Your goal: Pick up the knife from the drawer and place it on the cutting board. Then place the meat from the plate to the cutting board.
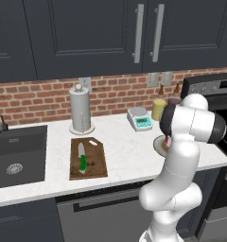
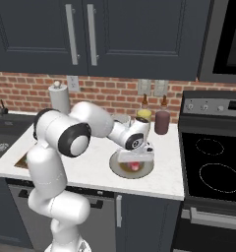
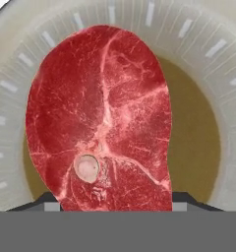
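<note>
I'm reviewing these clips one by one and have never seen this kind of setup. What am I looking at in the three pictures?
It is a rendered kitchen with a white robot arm on a driving base. Two pictures come from cameras on the base, behind the arm to its left and right. The third looks out from the arm's hand.

On the counter lies a cutting board with the knife already on it. Also there: a paper towel roll, a scale and a sink.

The arm reaches down over the plate, its pincer right above the meat, which still lies on the plate. The hand picture shows the dark fingertips on either side of the steak. Whether they grip it cannot be told.
</note>
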### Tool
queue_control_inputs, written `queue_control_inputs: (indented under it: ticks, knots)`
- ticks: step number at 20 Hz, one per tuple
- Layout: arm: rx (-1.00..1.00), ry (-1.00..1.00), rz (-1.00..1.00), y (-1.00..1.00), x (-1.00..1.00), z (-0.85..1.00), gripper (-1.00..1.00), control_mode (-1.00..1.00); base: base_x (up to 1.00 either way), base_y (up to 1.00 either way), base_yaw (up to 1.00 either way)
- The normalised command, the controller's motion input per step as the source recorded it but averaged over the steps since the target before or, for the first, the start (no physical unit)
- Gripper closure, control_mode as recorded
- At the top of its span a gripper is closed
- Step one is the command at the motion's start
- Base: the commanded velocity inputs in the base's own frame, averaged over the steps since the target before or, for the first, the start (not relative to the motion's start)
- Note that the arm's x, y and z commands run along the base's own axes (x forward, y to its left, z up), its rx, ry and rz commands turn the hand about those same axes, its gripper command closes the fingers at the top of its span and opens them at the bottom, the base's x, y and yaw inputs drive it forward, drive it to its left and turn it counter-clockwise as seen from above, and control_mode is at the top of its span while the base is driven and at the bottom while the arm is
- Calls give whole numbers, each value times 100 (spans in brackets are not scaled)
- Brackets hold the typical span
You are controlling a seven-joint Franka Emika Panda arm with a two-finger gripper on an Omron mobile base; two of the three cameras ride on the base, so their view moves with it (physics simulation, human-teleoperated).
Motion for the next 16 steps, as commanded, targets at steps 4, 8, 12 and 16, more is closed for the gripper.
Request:
queue_control_inputs:
  ticks: [4,8,12,16]
  knots:
    - [0,-11,5,27,-21,27,100,-100,0,0,0]
    - [0,-16,4,25,-45,69,100,-100,0,0,0]
    - [0,-12,4,51,-64,82,100,-100,0,0,0]
    - [0,-2,6,84,-56,71,100,-100,0,0,0]
